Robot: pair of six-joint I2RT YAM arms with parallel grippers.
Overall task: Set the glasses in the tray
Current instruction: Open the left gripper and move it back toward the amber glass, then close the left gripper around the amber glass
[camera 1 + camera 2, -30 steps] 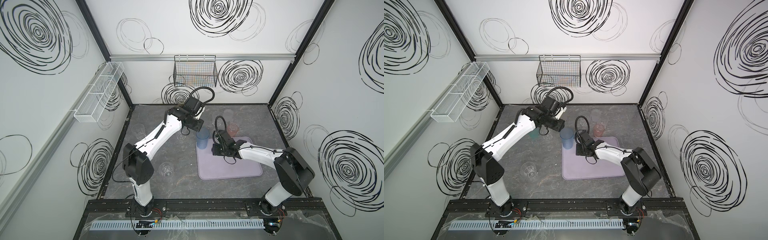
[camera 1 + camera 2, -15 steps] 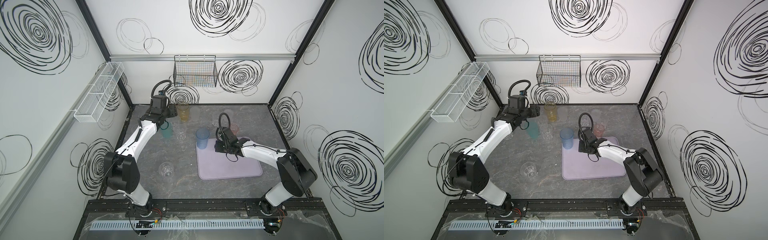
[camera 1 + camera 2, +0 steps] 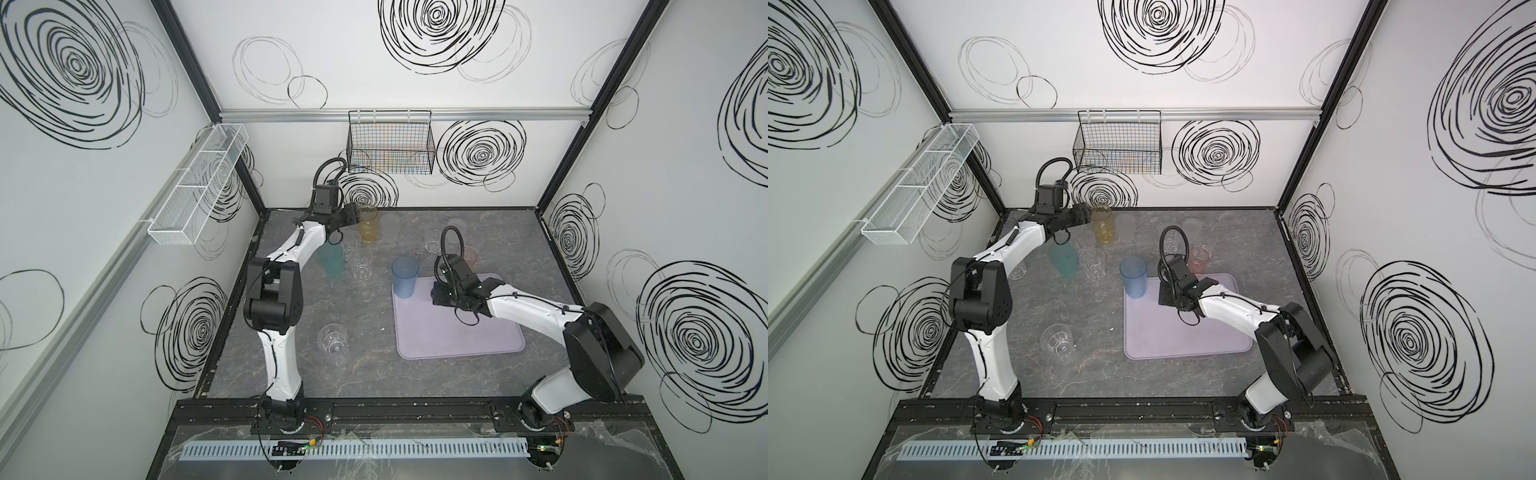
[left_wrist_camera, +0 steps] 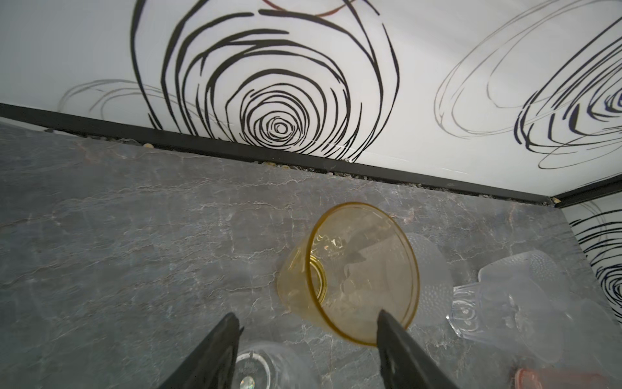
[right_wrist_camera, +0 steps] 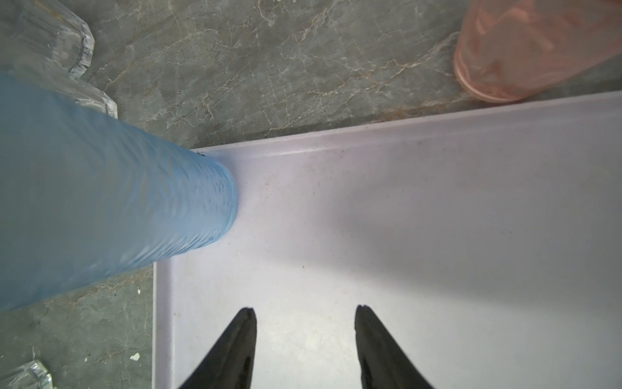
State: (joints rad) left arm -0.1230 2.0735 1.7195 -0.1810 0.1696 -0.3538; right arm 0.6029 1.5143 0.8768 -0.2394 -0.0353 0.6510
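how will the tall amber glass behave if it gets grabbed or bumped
The amber glass is tall and narrows toward its base, so a sideways bump from the left gripper would probably tip it. Its smooth see-through wall looks slippery and likely light. A frosted glass stands close beside it and may get knocked.

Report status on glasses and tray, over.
Left gripper open, at amber glass, not gripping. Right gripper open, empty, over tray. Blue glass standing in tray corner. Frosted glass crowds the amber one.
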